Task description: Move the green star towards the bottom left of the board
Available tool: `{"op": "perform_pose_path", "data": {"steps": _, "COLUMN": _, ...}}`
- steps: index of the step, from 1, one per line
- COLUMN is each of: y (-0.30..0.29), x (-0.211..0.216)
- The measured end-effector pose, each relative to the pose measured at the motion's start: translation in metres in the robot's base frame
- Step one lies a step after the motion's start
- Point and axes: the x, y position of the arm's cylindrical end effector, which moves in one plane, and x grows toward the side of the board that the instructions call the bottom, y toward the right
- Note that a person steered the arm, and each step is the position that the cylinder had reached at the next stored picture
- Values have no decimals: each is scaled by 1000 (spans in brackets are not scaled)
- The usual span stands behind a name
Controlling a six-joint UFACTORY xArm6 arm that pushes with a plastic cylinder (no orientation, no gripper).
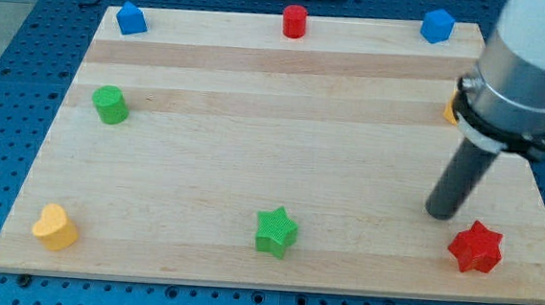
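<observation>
The green star lies near the board's bottom edge, roughly at mid-width, with open wood between it and the yellow heart that occupies the bottom-left corner. My tip rests on the board toward the view's right, just above and to the left of the red star and well apart from the green star; it touches no block. There are no jaws to report — the arm ends in a plain rod, so it grips nothing and can only push. To drive the target toward the view's left, contact should be made on the star's right-hand side, and the tip already stands on that side. The remaining blocks — a green cylinder at the left, a blue block, a red cylinder and a second blue block along the top — lie clear of the likely path. A partly hidden orange block sits behind the arm.
</observation>
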Motion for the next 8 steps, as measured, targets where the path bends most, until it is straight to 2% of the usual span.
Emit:
{"op": "perform_pose_path", "data": {"steps": 1, "y": -3, "x": -17}}
{"op": "perform_pose_path", "data": {"steps": 3, "y": 72, "x": -17}}
{"op": "perform_pose_path", "data": {"steps": 4, "y": 48, "x": -13}}
{"op": "perform_pose_path", "data": {"steps": 6, "y": -65, "x": -12}}
{"op": "perform_pose_path", "data": {"steps": 8, "y": -121, "x": 46}}
